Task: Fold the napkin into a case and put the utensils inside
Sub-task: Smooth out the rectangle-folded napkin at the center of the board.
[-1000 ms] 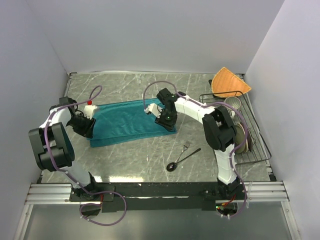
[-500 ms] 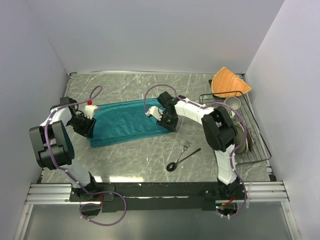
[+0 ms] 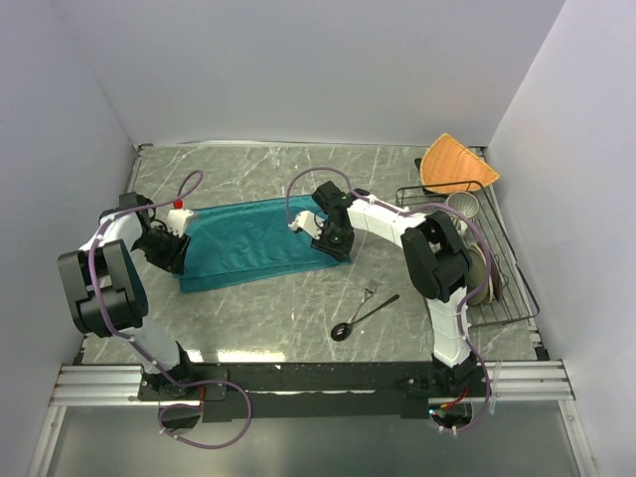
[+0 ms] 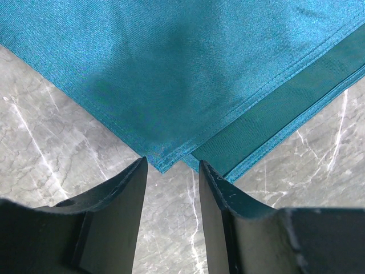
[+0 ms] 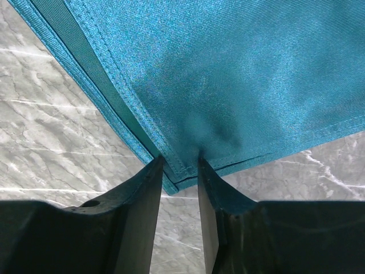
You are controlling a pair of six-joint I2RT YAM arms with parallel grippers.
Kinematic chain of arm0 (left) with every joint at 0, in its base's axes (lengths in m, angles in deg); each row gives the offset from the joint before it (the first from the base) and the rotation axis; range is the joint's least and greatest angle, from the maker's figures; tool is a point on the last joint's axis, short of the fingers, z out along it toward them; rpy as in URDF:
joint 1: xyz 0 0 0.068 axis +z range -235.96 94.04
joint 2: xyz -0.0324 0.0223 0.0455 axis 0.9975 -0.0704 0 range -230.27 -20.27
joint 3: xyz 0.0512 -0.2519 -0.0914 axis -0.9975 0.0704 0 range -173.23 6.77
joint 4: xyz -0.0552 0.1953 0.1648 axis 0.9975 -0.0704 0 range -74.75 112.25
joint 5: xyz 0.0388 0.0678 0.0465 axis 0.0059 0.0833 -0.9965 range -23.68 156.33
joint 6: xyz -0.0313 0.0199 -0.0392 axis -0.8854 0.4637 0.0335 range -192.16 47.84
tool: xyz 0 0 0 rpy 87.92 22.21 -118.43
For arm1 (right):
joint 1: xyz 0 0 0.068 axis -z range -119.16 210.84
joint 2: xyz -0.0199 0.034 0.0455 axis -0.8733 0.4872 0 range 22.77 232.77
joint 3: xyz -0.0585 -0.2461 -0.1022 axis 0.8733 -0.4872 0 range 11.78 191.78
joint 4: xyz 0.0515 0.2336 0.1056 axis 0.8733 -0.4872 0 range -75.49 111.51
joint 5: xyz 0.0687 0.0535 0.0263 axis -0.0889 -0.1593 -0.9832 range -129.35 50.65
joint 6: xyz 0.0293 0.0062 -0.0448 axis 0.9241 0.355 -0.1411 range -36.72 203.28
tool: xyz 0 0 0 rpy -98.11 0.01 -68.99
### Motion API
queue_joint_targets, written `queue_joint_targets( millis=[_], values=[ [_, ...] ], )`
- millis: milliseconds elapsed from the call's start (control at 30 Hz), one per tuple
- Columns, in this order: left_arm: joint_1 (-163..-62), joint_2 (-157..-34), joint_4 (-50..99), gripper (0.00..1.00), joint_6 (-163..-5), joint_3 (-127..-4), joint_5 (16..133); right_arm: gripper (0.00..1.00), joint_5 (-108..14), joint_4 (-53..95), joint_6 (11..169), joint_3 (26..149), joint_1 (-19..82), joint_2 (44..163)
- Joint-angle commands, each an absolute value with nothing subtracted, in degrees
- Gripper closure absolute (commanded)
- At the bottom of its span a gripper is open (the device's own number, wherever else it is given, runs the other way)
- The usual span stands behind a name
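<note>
The teal napkin (image 3: 258, 238) lies folded flat on the marble table, with a strip of the lower layer showing along its near edge. My left gripper (image 3: 169, 253) is open at its near left corner; in the left wrist view the napkin (image 4: 188, 68) corner sits just ahead of the gripper (image 4: 171, 165). My right gripper (image 3: 336, 248) is open at the near right corner; in the right wrist view the napkin (image 5: 228, 74) corner lies between the tips of the gripper (image 5: 181, 160). The silver fork (image 3: 370, 291) and dark spoon (image 3: 363, 318) lie on the table nearer the front.
A wire rack (image 3: 502, 321) with plates and a cup (image 3: 462, 206) stands at the right. An orange woven fan-shaped cloth (image 3: 455, 164) lies at the back right. White walls enclose the table on three sides.
My right gripper has moved slightly down and toward the napkin's near right corner. The left arm and the napkin have not visibly moved.
</note>
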State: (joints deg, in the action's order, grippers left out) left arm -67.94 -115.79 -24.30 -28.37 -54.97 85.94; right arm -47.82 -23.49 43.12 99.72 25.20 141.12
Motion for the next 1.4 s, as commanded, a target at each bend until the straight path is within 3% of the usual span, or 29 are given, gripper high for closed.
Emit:
queue_joint_targets(
  millis=[0,100,400,567,700,1000,1200,1367],
  values=[
    [-67.68,-115.72,-23.89,0.53,-28.13,-55.98,86.45,0.62,-48.58,-24.63,43.2,102.57,25.16,139.32],
    [-67.68,-115.63,-23.63,0.53,-28.13,-55.81,86.54,0.6,-48.67,-24.9,43.38,103.01,25.25,139.32],
    [-67.77,-115.89,-23.72,0.53,-27.95,-55.72,86.45,0.78,-47.44,-24.72,42.59,102.66,25.42,139.84],
    [-67.68,-115.89,-23.72,0.51,-27.6,-55.54,86.36,0.65,-47.52,-25.51,42.59,102.66,25.33,140.2],
    [-67.68,-116.15,-23.63,0.51,-27.52,-55.63,86.45,0.61,-47.35,-25.51,42.41,102.66,25.42,140.72],
    [-67.68,-116.33,-23.81,0.51,-27.16,-55.72,85.93,0.77,-46.3,-24.9,42.06,102.75,26.04,141.51],
    [-67.68,-116.51,-23.89,0.53,-27.25,-55.81,86.19,0.99,-46.21,-25.16,42.06,103.18,26.13,141.69],
    [-67.42,-116.59,-24.16,0.56,-27.6,-55.72,86.71,1.0,-46.56,-26.21,43.46,104.15,26.21,140.73]
  ],
)
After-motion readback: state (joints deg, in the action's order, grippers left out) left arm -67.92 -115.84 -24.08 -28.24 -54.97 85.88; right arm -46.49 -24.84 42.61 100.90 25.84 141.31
